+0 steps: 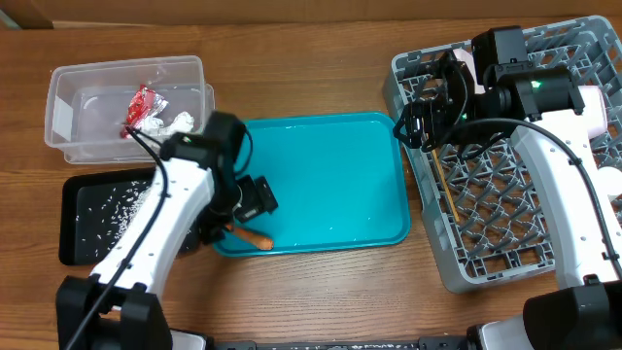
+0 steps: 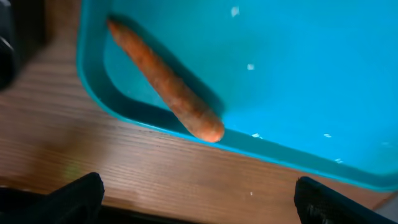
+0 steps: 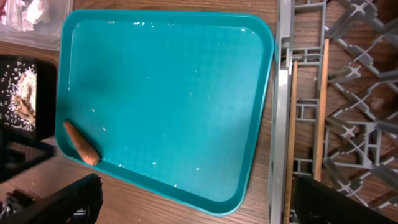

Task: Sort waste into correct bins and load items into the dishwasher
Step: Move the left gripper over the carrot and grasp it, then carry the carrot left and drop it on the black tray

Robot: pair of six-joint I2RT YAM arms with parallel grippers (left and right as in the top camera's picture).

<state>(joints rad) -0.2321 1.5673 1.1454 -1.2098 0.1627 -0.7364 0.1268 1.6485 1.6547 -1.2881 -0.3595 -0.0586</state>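
A small orange carrot piece [image 1: 256, 236] lies in the front-left corner of the teal tray [image 1: 330, 175]; it also shows in the left wrist view [image 2: 165, 81] and the right wrist view [image 3: 81, 142]. My left gripper [image 1: 255, 199] [image 2: 199, 202] is open and empty just above it. My right gripper [image 1: 420, 115] [image 3: 199, 208] is open and empty over the left edge of the grey dish rack [image 1: 505, 262]. Two wooden chopsticks [image 1: 447, 190] [image 3: 291, 137] lie in the rack. The clear tub [image 1: 73, 97] holds the red wrapper [image 1: 141, 105] and white tissue [image 1: 175, 122]. The black tray [image 1: 78, 219] holds beige crumbs [image 1: 117, 209]. Pale dishes are partly visible in the rack.
A few white crumbs dot the teal tray [image 3: 161, 93]. The right arm [image 1: 564, 165] crosses over the rack. The left arm [image 1: 146, 233] covers part of the black tray. Bare wooden table [image 1: 321, 292] lies in front of the teal tray.
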